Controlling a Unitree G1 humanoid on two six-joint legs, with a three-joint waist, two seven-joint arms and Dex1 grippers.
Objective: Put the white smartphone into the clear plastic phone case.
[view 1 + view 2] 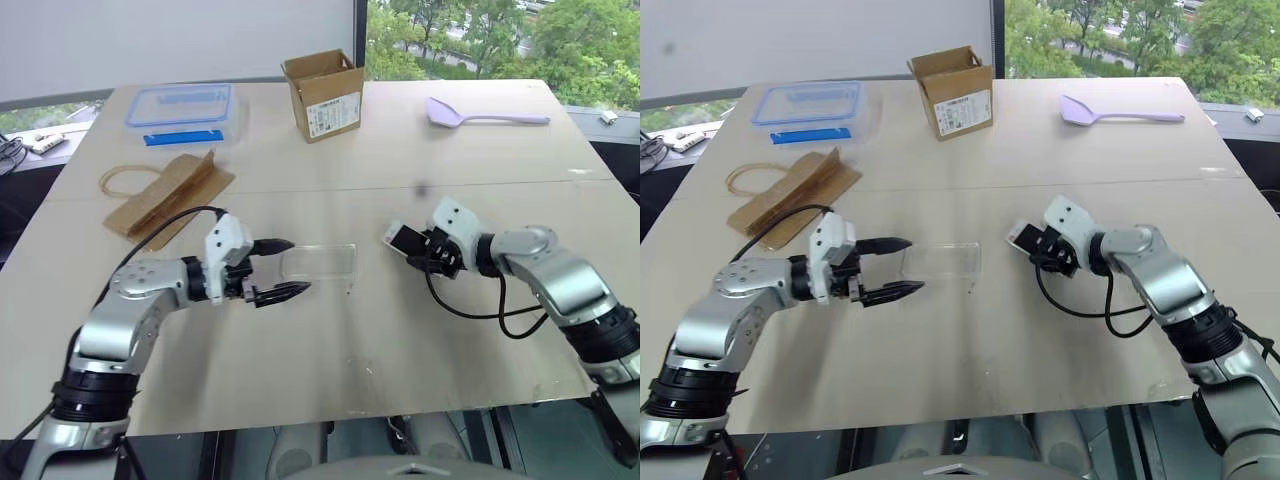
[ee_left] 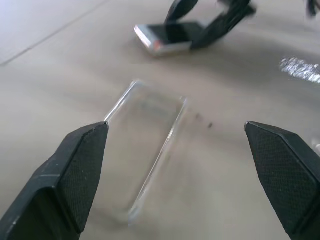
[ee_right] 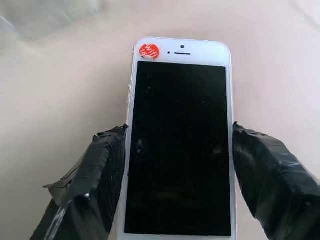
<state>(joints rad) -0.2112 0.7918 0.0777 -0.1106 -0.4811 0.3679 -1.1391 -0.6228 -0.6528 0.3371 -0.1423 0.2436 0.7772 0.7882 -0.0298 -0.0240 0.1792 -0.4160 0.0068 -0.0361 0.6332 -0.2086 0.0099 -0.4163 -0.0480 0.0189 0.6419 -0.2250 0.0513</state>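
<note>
The white smartphone [image 3: 181, 145] is pinched across its long edges by the right gripper [image 1: 415, 247], one black finger pressed to each side. In the right wrist view the screen is seen facing the camera, with a small round red sticker [image 3: 148, 51] at the far corner of the white bezel. In the head views the phone is seen held just above the table [image 1: 400, 350], right of centre, its free end pointed toward the case.

The clear plastic phone case [image 1: 318, 262] is seen lying flat on the table at mid-width, between the two grippers and apart from the phone. The left gripper [image 1: 283, 269] is held with its fingers spread wide, tips at the case's near end; contact cannot be told.

Along the far edge are noted a clear box with a blue-rimmed lid [image 1: 186, 110], an open cardboard box [image 1: 324, 94] and a lilac spatula [image 1: 482, 114]. A flattened brown paper bag [image 1: 165, 190] is noted on the left.
</note>
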